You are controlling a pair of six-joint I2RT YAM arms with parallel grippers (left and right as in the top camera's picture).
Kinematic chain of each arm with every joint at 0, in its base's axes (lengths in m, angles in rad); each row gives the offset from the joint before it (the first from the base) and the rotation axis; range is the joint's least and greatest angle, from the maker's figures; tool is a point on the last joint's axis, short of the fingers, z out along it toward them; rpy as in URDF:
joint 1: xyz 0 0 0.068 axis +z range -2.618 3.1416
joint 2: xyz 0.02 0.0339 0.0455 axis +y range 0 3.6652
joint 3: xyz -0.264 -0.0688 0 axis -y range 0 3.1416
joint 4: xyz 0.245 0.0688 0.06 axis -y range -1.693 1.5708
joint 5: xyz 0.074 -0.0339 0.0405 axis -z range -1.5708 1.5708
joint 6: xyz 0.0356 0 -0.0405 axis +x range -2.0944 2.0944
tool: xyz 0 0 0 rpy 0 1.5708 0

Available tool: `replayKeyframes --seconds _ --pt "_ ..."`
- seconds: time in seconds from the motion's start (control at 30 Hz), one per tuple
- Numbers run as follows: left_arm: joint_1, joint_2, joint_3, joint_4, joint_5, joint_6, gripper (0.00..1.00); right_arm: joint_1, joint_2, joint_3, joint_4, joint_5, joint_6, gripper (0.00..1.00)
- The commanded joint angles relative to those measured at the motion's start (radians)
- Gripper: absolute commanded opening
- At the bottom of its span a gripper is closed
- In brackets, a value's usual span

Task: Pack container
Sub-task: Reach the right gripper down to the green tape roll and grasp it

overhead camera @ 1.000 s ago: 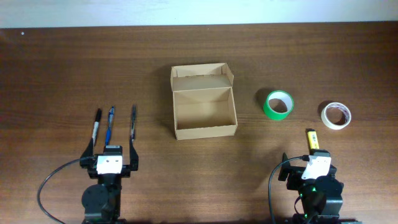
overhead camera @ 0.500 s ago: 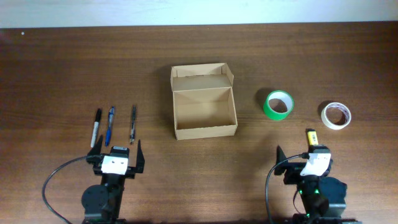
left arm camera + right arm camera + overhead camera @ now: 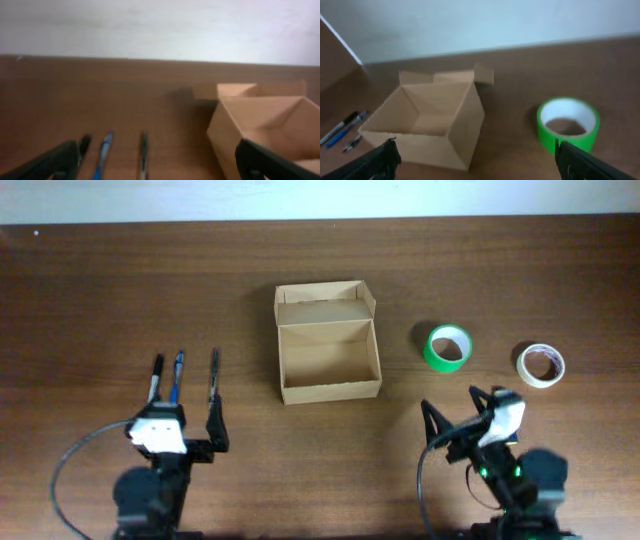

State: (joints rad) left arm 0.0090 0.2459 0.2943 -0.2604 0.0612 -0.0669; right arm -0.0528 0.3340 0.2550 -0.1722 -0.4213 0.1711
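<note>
Here's the table (image 3: 90, 290) from above, dark wood, and the cardboard box (image 3: 328, 345) sits upright near the middle, a little toward the far side. Its lid is open, the flap laid back on the far edge, brown inside walls in plain sight.

Off to the box's right, a green tape roll (image 3: 448, 347) lies flat, and beyond that a white tape roll (image 3: 540, 365), the two well apart from each other and from the box.

On the left side, three pens lie in a row, nearly parallel: a black marker (image 3: 156, 376), a blue pen (image 3: 177, 373) and a dark pen (image 3: 213, 375).

The left pincer (image 3: 180, 420) hovers just on the near side of those pens, jaws spread wide, nothing between them. From its wrist camera the pens lie low in the gap and the box stands off to the right.

The right pincer (image 3: 455, 412) is near the front edge, angled toward the box, also wide open and holding nothing. Its wrist view catches the box on the left and the green roll on the right.
</note>
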Motion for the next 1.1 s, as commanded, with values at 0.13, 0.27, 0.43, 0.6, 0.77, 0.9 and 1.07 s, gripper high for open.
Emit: replayKeyframes --seconds 0.13,0.27,0.43,0.6,0.77,0.9,1.07 --pt "0.003 0.459 0.400 -0.109 -0.088 0.035 0.99 -0.006 0.655 0.751 -0.461 -0.010 -0.241 0.99" --pt "0.030 0.716 0.627 -0.216 -0.083 0.060 0.99 -0.006 0.938 1.172 -0.808 -0.014 -0.248 0.99" --pt "0.096 1.107 0.888 -0.391 0.030 0.060 0.99 -0.008 1.243 1.540 -0.990 0.013 -0.234 0.99" --pt "0.101 1.290 0.908 -0.399 0.048 0.060 0.99 -0.024 1.393 1.561 -1.037 0.222 -0.050 0.99" --pt "0.101 1.430 0.908 -0.399 0.048 0.060 0.99 -0.049 1.544 1.561 -1.078 0.250 -0.066 0.79" --pt "0.101 1.508 0.908 -0.399 0.047 0.060 0.99 -0.060 1.646 1.561 -1.093 0.250 -0.065 0.77" --pt "0.101 1.569 0.908 -0.399 0.047 0.060 0.99 -0.060 1.742 1.561 -1.094 0.311 -0.065 0.77"
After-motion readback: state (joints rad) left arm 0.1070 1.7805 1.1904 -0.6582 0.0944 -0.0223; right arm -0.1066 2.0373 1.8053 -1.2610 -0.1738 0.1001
